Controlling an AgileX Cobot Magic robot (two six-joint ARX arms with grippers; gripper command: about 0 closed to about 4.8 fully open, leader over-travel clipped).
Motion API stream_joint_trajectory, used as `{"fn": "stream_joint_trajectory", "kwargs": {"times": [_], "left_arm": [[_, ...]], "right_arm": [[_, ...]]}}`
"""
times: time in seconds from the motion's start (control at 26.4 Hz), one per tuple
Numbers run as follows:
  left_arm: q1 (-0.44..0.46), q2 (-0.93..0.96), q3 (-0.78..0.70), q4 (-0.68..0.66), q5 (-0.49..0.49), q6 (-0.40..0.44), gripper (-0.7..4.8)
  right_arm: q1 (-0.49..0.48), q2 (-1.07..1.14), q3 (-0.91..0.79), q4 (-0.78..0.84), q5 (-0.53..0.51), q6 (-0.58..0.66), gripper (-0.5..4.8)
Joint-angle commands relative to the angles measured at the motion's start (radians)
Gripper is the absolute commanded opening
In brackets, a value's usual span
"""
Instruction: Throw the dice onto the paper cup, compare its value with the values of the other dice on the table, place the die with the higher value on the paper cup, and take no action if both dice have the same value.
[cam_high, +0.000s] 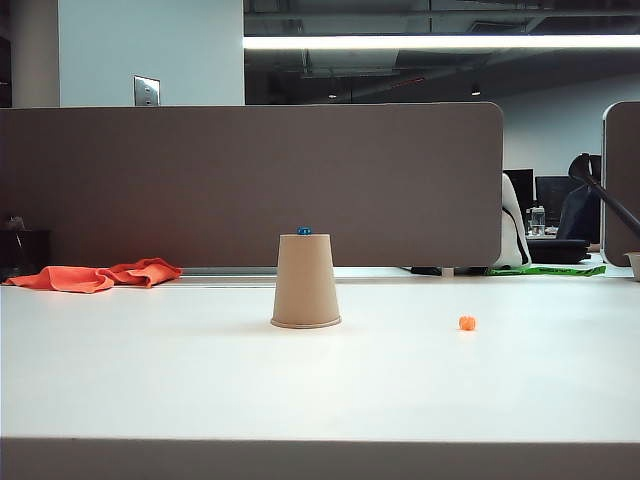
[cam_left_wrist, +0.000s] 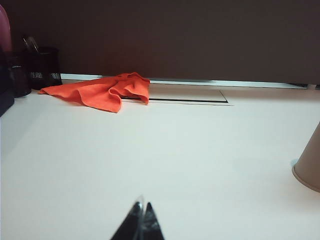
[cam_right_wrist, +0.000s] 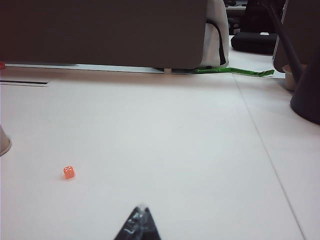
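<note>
- I see the paper cup (cam_high: 305, 280) standing upside down, wide rim on the white bench (cam_high: 150, 380), near the middle of the exterior view.
- The blue die (cam_high: 304, 231) sits on the cup's upturned base (its pips are too small for me to read).
- The orange die (cam_high: 467, 323) lies on the bench to the right of the cup, well apart from it; in the right wrist view it (cam_right_wrist: 69, 172) shows pale pips, though I cannot count them.
- My left end effector (cam_left_wrist: 141, 222) is closed on nothing, tips together, well above bare bench; part of the cup enters its view.
- My right end effector (cam_right_wrist: 140, 224) is likewise closed and empty, above the bench, with the orange die ahead of it and off to one side.
- An orange cloth (cam_high: 95, 275) lies crumpled at the far left of the bench, by the grey partition (cam_high: 250, 180) (a black mesh pen holder (cam_left_wrist: 44, 67) stands near it).
</note>
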Motion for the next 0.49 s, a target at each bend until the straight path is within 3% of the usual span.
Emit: {"fn": "stream_joint_trajectory", "kwargs": {"times": [0.04, 0.49], "left_arm": [[0.001, 0.001, 0.016, 0.004, 0.002, 0.008, -0.06], [-0.014, 0.097, 0.187, -0.174, 0.162, 0.142, -0.06]], "right_arm": [[0.000, 0.000, 0.019, 0.010, -0.003, 0.011, -0.06], [0.000, 0.080, 0.224, -0.196, 0.000, -0.009, -0.06]]}}
